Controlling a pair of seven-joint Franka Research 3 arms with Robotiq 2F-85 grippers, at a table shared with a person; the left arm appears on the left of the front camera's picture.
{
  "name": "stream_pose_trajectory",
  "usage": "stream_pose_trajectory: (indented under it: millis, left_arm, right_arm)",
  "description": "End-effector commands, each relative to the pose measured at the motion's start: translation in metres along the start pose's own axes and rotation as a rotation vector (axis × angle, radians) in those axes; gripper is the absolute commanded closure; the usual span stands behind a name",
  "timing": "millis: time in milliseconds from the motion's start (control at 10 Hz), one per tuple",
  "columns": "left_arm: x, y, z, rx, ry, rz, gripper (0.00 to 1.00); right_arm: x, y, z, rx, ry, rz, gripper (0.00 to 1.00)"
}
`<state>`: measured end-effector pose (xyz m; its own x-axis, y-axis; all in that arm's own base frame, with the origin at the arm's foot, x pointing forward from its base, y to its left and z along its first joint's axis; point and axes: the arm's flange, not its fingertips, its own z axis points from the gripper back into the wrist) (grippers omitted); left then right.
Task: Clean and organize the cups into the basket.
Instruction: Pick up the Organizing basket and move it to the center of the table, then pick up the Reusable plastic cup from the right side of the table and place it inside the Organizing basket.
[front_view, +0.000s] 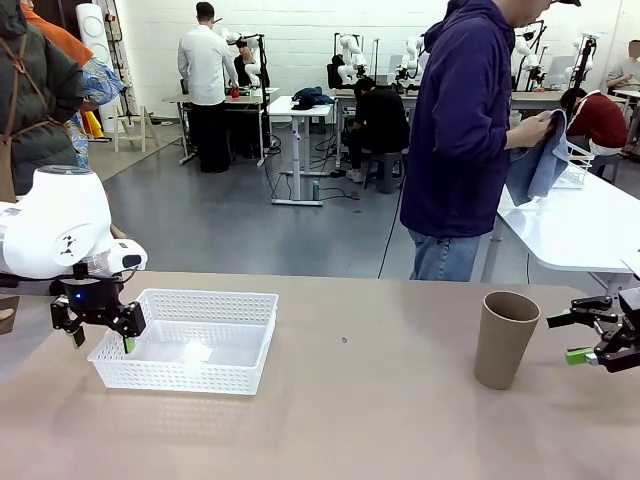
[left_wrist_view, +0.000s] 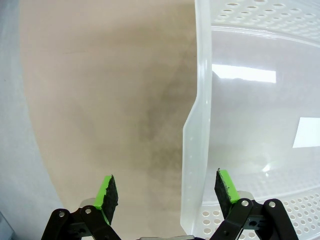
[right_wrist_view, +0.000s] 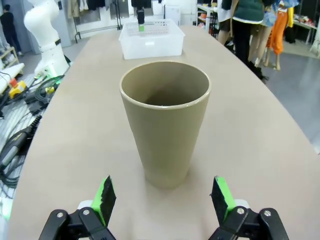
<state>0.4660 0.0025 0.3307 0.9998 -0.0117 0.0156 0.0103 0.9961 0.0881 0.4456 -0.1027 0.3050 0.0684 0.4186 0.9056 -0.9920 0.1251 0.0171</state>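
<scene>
Spread wide, the left gripper (front_view: 104, 341) hangs over the basket (front_view: 180, 375) near the table's (front_view: 350, 430) left edge, with one finger outside the basket's left wall and one inside, seemingly placed to pinch that wall and steady it. Toward the right edge, well apart from the basket, a brown cup (front_view: 505, 340) stands upright, its long axis vertical, mouth up and narrow base down. The right gripper (front_view: 568, 338), also spread and holding nothing, points sideways at the cup's flank, probably lined up to close around it.
</scene>
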Motion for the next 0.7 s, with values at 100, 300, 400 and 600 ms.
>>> stream_pose_trajectory:
  millis: [100,300,400,600]
  left_arm:
    - [0.0,-0.001,-0.001,0.001,0.003,-0.005,0.0]
    - [0.0,-0.001,-0.001,0.001,0.003,-0.005,0.0]
    - [0.0,0.0,0.0,0.0,0.001,-0.001,0.0]
    - [-0.004,-0.003,-0.004,0.021,-0.018,-0.043,0.0]
  right_arm:
    - [-0.002,0.001,0.005,-0.004,0.006,-0.003,0.0]
    - [-0.002,0.001,0.005,-0.004,0.006,-0.003,0.0]
    - [-0.002,0.0,0.004,-0.007,0.002,-0.003,0.0]
    - [-0.006,-0.009,-0.012,-0.062,-0.018,0.018,0.0]
